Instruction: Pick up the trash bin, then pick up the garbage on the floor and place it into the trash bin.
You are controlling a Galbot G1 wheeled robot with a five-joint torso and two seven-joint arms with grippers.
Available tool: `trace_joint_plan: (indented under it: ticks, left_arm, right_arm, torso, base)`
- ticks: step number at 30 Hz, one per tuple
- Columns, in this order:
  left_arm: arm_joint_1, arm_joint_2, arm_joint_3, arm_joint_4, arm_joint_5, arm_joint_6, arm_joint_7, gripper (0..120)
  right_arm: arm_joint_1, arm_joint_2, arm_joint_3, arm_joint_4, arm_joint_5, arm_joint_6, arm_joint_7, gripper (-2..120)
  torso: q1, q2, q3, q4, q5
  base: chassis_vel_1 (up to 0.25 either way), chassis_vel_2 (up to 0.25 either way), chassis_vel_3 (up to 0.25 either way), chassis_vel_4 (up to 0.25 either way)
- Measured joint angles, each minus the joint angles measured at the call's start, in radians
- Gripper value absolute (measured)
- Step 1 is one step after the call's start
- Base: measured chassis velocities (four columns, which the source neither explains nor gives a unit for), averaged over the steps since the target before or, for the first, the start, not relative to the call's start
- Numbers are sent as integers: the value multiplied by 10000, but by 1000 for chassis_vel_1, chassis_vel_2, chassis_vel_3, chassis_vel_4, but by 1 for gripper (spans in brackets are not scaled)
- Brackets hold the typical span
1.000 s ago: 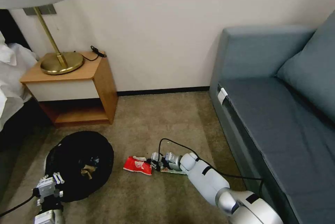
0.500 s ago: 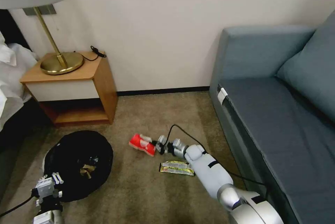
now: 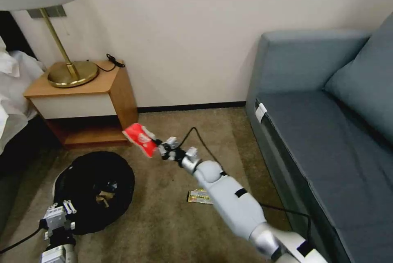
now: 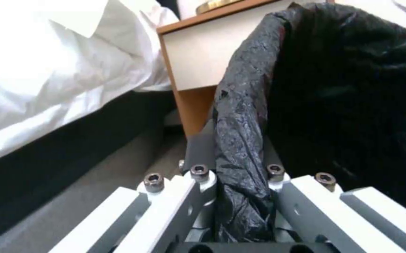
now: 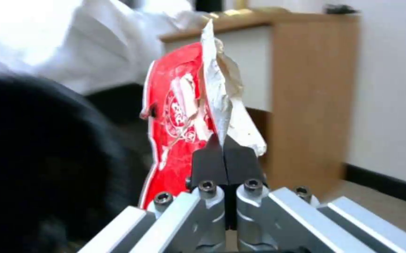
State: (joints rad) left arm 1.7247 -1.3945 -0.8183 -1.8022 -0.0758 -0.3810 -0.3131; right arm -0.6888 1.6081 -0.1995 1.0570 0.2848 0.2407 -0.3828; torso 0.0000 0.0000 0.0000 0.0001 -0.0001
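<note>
Your left gripper (image 4: 240,196) is clamped on the bin (image 3: 96,189) rim; the liner is soft and slippery, so grip the rim itself. Your right gripper (image 3: 157,148) pinches the packet (image 3: 139,138) by its torn edge, aloft beside the bin: light, limp, crinkly.

Bedroom, likely a hotel room. Wooden nightstand (image 3: 82,99) against a plain wall; brass lamp (image 3: 61,54) on top of it. White bedding (image 3: 12,91) just left of the nightstand, grey-blue sofa (image 3: 327,132) well to its right. Brown carpet (image 3: 176,222) throughout.
</note>
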Motion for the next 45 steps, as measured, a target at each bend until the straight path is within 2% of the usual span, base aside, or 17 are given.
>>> trace_joint_plan:
  ticks: [7, 18, 24, 32, 36, 39, 40, 45]
  left_arm:
    - [105, -41, 12, -333, -114, 81, 7, 6]
    - [173, -20, -29, -393, -208, 77, -1, 6]
    - [185, -84, 51, -765, -204, 213, 0, 6]
    - [125, -201, 120, -908, 29, 369, 50, 6]
    - [139, -217, 154, -887, 111, 366, 58, 6]
    - [127, -218, 160, -797, 123, 345, 63, 6]
    - [127, -218, 160, -797, 123, 345, 63, 6]
    - [83, -215, 160, -653, 135, 321, 84, 6]
  right_arm:
    - [-614, -1, -1118, 1259, 659, -412, 236, 0]
    - [-1278, -162, -1130, 1719, 568, -350, -285, 0]
    - [-1285, -156, -1279, 1235, 87, -135, -482, 0]
    - [-923, -7, -1403, -42, -706, 415, 255, 0]
    - [-831, -5, -1497, -242, -899, 522, 489, 10]
    - [-832, -1, -1574, -255, -1033, 602, 576, 25]
    - [-832, -1, -1574, -255, -1033, 602, 576, 25]
    - [-856, 0, -1594, -145, -1192, 658, 620, 42]
  torso:
    - [0, 0, -1, 0, 0]
    - [0, 0, -1, -1, 0]
    - [0, 0, 0, -2, 0]
    - [0, 0, -1, -2, 1]
    - [0, 0, -1, -2, 1]
    - [0, 0, 0, -1, 1]
    - [0, 0, 0, -1, 1]
    - [0, 0, -1, -1, 1]
  base:
    - [0, 0, 0, 0]
    - [0, 0, 0, 0]
    - [0, 0, 0, 0]
    - [0, 0, 0, 0]
    - [0, 0, 0, 0]
    - [0, 0, 0, 0]
    - [0, 0, 0, 0]
    - [0, 0, 0, 0]
